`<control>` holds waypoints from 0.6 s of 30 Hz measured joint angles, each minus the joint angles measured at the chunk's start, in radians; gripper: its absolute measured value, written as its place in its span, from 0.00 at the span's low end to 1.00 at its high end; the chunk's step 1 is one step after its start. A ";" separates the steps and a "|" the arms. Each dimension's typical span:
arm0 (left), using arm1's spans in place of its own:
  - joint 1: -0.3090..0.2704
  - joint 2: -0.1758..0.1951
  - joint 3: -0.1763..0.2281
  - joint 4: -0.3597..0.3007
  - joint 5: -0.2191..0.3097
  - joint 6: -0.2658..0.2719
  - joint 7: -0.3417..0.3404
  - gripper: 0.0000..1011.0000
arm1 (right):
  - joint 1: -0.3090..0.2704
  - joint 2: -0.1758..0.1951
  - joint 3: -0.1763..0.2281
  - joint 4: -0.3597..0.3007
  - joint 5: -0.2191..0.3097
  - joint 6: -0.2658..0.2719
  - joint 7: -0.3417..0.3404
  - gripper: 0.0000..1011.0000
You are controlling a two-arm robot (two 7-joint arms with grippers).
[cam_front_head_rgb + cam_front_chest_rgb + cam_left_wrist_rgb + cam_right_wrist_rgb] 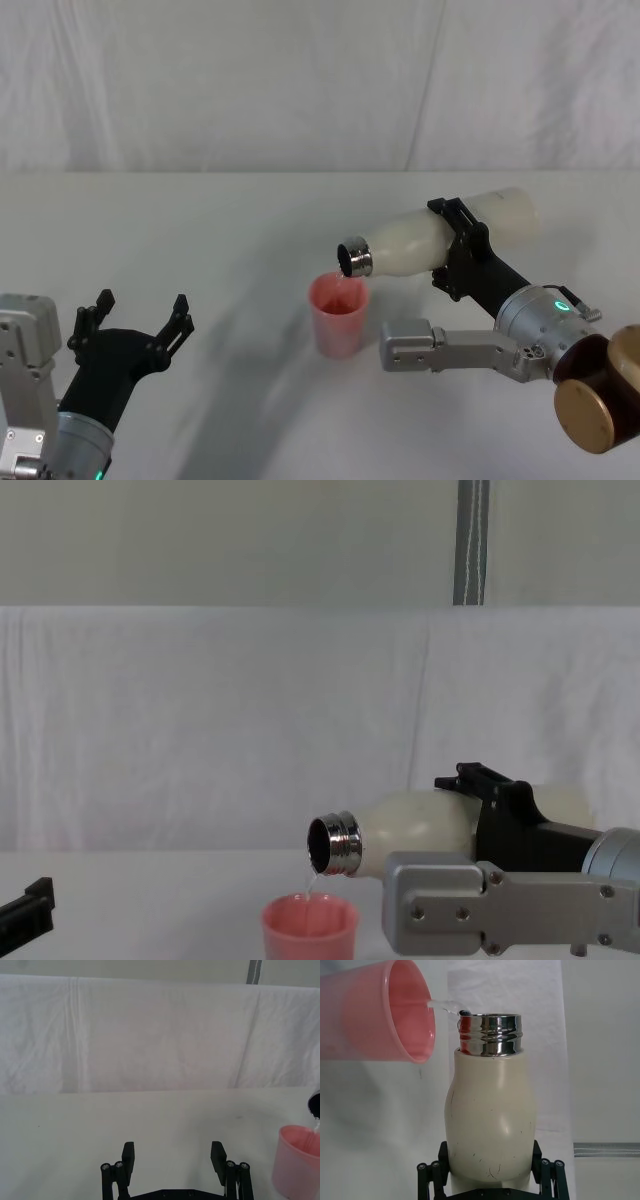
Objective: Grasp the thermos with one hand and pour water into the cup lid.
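Head view, starting at the left: the left gripper (pixel 140 318) sits low at the near left corner of the table (pixel 240 210), its black fingers spread wide with nothing between them. The left wrist view shows the same two fingers (pixel 128 1156) apart over bare white cloth, with the cup (pixel 297 1160) off at the edge of that picture and well away from them. In the chest view a black fingertip of this gripper (pixel 25 910) pokes in at the lower left.

Near the middle of the table stands the pink cup (pixel 338 314), upright and open at the top. Just above its rim hangs the steel neck of the thermos (pixel 440 238), which lies tipped almost level, mouth down-left toward the cup and base up-right. The chest view shows the thermos (pixel 415 830) with its mouth over the cup (pixel 309 928) and a thin thread of water falling from the lip into it. In the right wrist view water leaves the neck of the thermos (pixel 490 1125) toward the cup (pixel 385 1010), with the two not touching.

To the right, the right gripper (pixel 462 252) clamps the thermos around its body, a finger on each side, the arm running back to the near right. The right wrist view shows the fingers (pixel 431 1170) pressed against the lower body, and the chest view shows the right gripper (pixel 497 810) closed on it.
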 joint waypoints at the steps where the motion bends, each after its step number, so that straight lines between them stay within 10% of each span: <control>1: 0.000 0.000 0.000 0.000 0.000 0.000 0.000 0.99 | 0.000 0.000 0.000 0.000 0.000 0.000 0.000 0.94; 18: 0.000 0.000 0.000 0.000 0.000 0.000 0.000 0.99 | -0.001 0.002 0.000 -0.003 -0.004 0.004 0.000 0.94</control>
